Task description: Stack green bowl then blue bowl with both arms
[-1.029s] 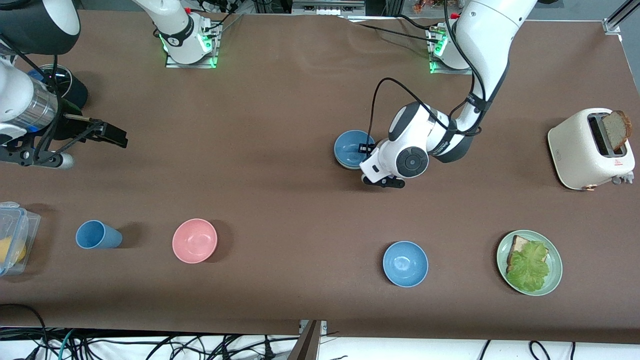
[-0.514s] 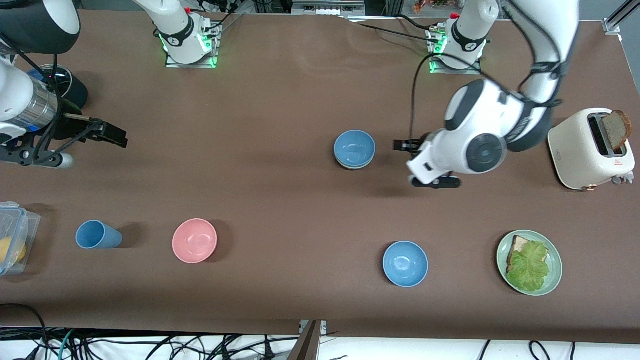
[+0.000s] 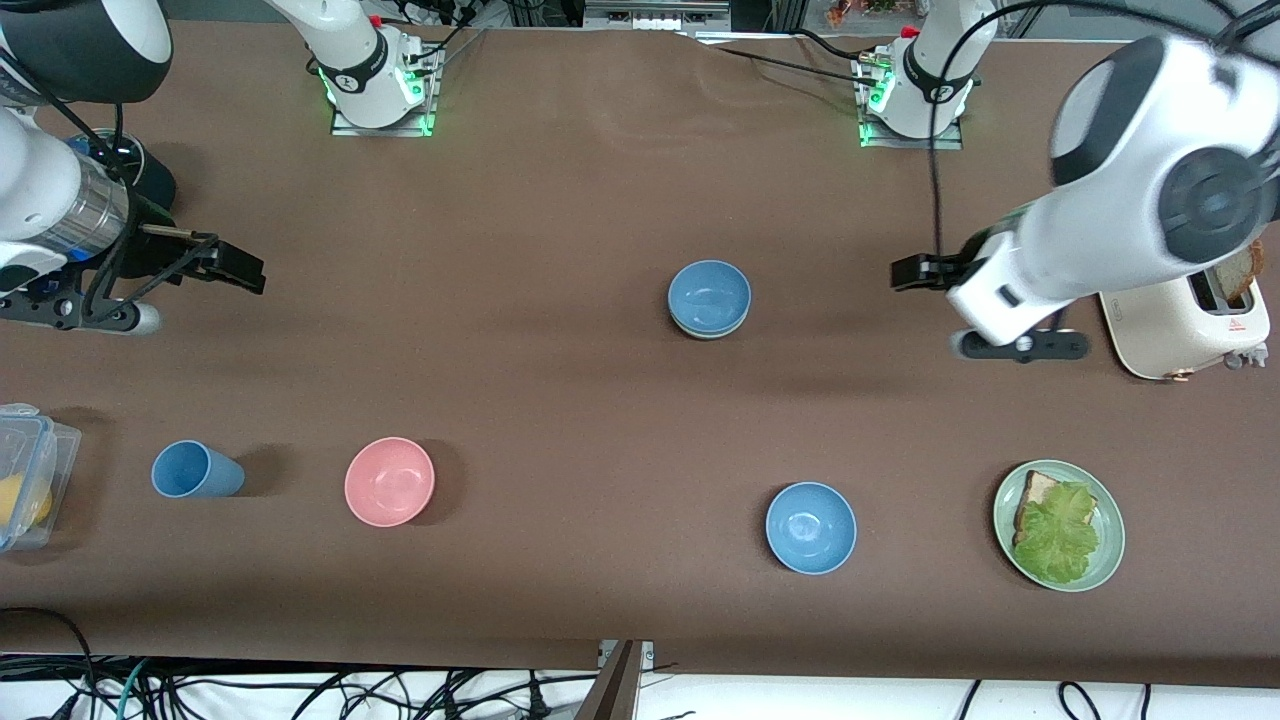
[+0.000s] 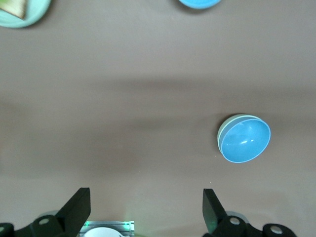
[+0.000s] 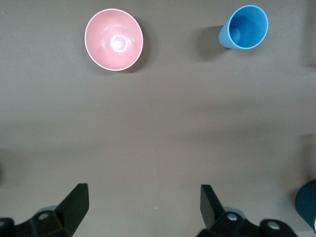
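The blue bowl [image 3: 709, 295] sits nested in the green bowl [image 3: 712, 331] (only its pale rim shows). Left gripper [image 3: 915, 271] and right gripper [image 3: 235, 266] hover spread, grasping nothing.

Brown-covered table [image 3: 560, 200], tangled cables [image 3: 300, 690] on pale floor below.

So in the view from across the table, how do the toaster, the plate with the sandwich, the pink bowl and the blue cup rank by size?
Largest to smallest, as they look:
1. Toaster, though the arm covers part of it.
2. Plate.
3. Pink bowl.
4. Blue cup, upright, close to the bowl, but narrower.
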Available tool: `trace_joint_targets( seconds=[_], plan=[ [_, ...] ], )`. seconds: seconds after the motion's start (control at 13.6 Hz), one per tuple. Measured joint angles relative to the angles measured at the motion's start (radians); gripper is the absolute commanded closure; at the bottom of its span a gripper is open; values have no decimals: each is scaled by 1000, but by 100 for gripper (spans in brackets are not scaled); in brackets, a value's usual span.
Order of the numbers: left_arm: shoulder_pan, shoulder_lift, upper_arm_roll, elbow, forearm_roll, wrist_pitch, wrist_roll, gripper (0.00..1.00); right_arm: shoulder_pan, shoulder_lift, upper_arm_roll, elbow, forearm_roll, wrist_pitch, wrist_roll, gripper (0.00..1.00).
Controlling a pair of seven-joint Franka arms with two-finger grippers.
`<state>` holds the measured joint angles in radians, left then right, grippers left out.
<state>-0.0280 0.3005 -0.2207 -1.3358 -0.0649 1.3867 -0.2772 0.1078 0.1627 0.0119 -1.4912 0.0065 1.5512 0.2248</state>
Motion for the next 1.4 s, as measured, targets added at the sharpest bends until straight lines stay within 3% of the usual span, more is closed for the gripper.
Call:
trace_joint_targets(
  seconds=[0.29,0.51,0.66,0.81,1.4],
  plan=[
    [17,-58,60,27,27,25,70,0,0,0,0,0,0,-1,0,0],
    [15,-188,123,-140,27,195,167,0,0,0,0,0,1,-1,0,0],
    [20,-292,135,-269,30,227,232,0,0,0,0,0,1,-1,0,0],
    [25,-346,142,-334,53,234,291,0,0,0,0,0,1,-1,0,0],
    [24,-337,163,-375,76,256,323,0,0,0,0,0,1,0,0,0]
  ],
)
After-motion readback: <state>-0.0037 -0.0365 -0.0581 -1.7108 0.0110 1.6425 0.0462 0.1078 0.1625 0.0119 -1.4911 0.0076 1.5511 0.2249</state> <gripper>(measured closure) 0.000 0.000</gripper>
